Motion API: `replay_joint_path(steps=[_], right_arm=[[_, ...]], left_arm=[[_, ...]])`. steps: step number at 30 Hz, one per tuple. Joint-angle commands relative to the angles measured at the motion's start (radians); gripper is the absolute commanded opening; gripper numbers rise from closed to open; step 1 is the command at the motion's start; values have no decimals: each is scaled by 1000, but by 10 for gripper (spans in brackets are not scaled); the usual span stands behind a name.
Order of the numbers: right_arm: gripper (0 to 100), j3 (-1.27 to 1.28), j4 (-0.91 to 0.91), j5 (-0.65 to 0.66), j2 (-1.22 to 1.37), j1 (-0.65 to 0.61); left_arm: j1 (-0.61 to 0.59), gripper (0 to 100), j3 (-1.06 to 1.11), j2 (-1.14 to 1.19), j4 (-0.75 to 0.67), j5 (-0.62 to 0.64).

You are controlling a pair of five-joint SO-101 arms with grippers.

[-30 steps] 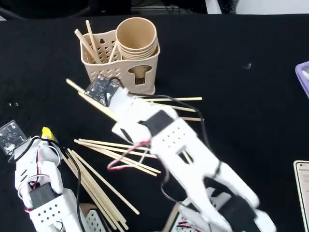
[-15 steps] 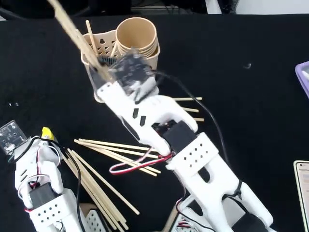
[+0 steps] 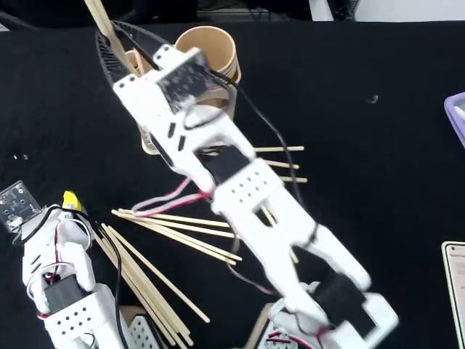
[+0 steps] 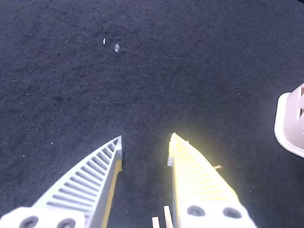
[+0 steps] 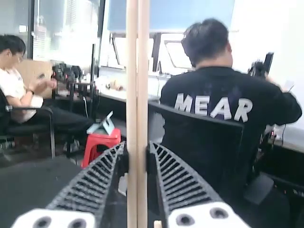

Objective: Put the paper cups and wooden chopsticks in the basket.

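cups: stack [image 3: 216, 45] stands in the basket [image 3: 147, 142], mouths up. I'd call the cup part done.
basket: far side of the table [image 3: 378, 145], mostly covered by the right arm. Only a lower corner and the cup side show, so I can't tell how many sticks are already inside.
right gripper: [image 5: 137, 148] clamped narrow on a held pair [image 5: 137, 71], two sticks side by side running straight out past the fingertips.
held pair, high view: sticks [image 3: 102, 22] slant up and away past the basket's far-left corner, off the table and not yet inside the basket.
left gripper: [image 4: 145, 142] jaws moderately apart with nothing between them, over bare table. Two stick ends [image 4: 161, 222] show just under it.
left arm: at the near-left of the table, beside the long bundle.
loose sticks: three groups on the table.
- bundle [image 3: 149, 283] next to the left arm
- fan [image 3: 178, 227] mid-table, partly under the right arm
- a few ends [image 3: 280, 163] sticking out on the arm's other side, near the basket
progress: cups in, one pair in the air. Most sticks in sight are on the table, so my read is the chopstick part is well under half done.
left to do: drop the held pair in the basket, then clear all three groups.
watch: the sticks are long and the held pair points outward. It probably needs tipping down into the opening before release, or it lands outside the basket.
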Motion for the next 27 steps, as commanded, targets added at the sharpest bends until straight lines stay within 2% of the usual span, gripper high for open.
replay_joint_path(steps=[1, 8, 21, 25, 27], right_arm=[[11, -133, -26, -14, 97, 64], [11, -127, -21, -14, 211, 86], [15, 51, -20, -14, 211, 84], [139, 31, 57, -14, 202, 81], [167, 7, 138, -15, 185, 80]], left_arm=[[2, 166, 8, -15, -18, -9], [2, 166, 8, -15, -17, -9], [1, 166, 8, -15, -15, -11], [1, 166, 8, -15, -15, -11], [1, 166, 8, -15, -15, -11]])
